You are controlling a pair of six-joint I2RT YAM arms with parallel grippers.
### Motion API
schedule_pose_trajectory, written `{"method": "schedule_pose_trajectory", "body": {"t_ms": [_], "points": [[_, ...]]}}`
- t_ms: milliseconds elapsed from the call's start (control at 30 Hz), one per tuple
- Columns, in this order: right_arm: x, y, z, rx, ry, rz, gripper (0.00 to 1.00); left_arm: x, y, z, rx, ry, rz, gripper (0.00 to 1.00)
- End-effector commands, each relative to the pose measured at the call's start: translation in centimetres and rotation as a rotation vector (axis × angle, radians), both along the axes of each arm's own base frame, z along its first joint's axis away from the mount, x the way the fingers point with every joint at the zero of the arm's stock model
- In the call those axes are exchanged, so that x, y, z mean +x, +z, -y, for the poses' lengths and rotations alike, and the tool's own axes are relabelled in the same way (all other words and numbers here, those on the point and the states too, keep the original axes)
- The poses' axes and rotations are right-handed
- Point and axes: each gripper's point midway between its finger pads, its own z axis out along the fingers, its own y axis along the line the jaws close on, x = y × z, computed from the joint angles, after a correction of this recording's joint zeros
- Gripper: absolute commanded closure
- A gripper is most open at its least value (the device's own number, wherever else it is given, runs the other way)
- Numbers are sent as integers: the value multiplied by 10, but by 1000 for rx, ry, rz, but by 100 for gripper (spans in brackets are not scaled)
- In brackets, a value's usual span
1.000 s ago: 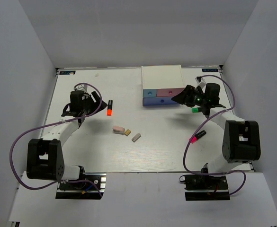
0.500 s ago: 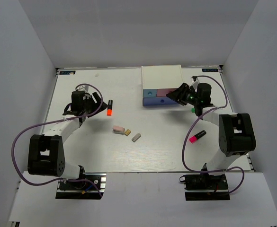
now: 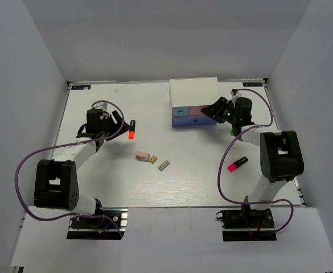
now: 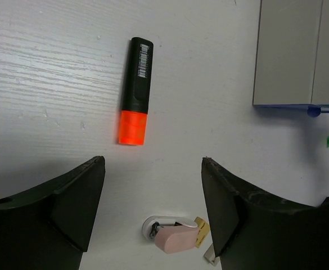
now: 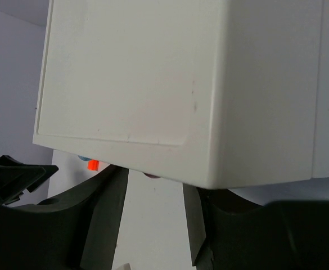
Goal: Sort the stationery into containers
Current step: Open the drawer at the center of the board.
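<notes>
The white cabinet [image 3: 193, 92] stands at the back, with a light blue drawer [image 3: 181, 112], a pink drawer [image 3: 199, 111] and a wide periwinkle drawer [image 3: 192, 121], all closed. My right gripper [image 3: 214, 112] is open at its right front corner; the right wrist view shows the cabinet [image 5: 181, 84] above the open gripper [image 5: 156, 219], with the pink knob [image 5: 152, 176] between the fingers. My left gripper [image 3: 116, 121] is open and empty beside the orange-capped highlighter [image 3: 131, 130] [image 4: 136, 98]. The pink [image 3: 142, 154] stapler and the tan [image 3: 152, 158] and grey [image 3: 164, 165] erasers lie mid-table. The pink-capped highlighter [image 3: 237, 164] lies right.
Grey walls enclose the white table [image 3: 98, 176]. Purple cables loop from both arms; the right one [image 3: 226, 170] runs past the pink-capped highlighter. A green light [image 3: 233, 132] glows on the right arm. The left wrist view shows the pink stapler [image 4: 175, 237] between the fingers.
My right gripper has moved left and back, up against the cabinet's right front corner. The left arm has barely shifted. The stationery has not moved.
</notes>
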Motion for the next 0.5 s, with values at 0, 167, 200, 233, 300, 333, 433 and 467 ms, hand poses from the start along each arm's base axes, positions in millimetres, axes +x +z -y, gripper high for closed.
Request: {"method": "schedule_pose_trajectory", "body": {"t_ms": [0,167,200,233,300,333,433,467], "points": [[26,27,4,4,-57,92,51,12,24,4,-17,-13,69,21],[32,27,4,11,-65,101,57,11,21,8,-24,-17,56,21],[31,25,3,11,-62,97,60,11,21,8,-24,-17,56,21],[31,26,2,12,-55,103,68,11,17,8,-23,-17,46,21],[27,23,2,12,-47,102,77,15,19,9,-24,-17,55,21],[23,24,0,14,-39,104,84,15,14,9,-23,-17,43,21],[11,18,0,16,-22,95,90,21,9,9,-21,-17,27,21],[9,19,-1,16,-14,99,90,24,9,10,-21,-17,27,21]]}}
